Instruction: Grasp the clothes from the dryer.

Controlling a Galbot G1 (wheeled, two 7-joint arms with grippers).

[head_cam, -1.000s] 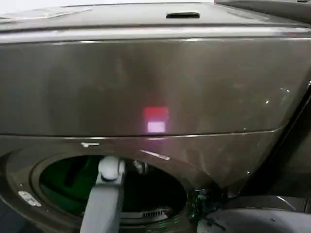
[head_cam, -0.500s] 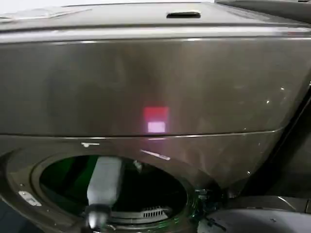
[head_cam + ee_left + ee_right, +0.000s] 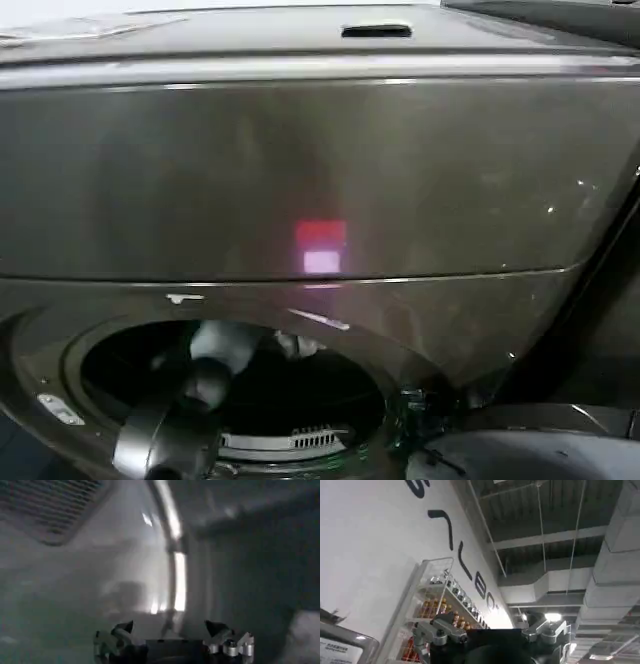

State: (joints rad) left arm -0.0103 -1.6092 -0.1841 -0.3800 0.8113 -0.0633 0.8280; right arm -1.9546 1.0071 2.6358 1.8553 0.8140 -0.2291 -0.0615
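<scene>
Inside the dryer [image 3: 320, 180] drum, I hold my left gripper [image 3: 173, 632] released, grasping nothing. I judge the pale patch at the frame edge to be the clothes [image 3: 306, 635], lying off to one side. My right gripper [image 3: 492, 630] points away, released.

Large dark lettering on the white wall.

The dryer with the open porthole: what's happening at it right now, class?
The robot's left arm reaches through the round porthole of the bronze-grey dryer. In the left wrist view, the left gripper is inside the drum with its fingers spread open and nothing between them. A pale patch at that view's edge may be the clothes, but that cannot be told for sure. The right gripper is open and parked away from the machine, aimed up at the ceiling.
</scene>
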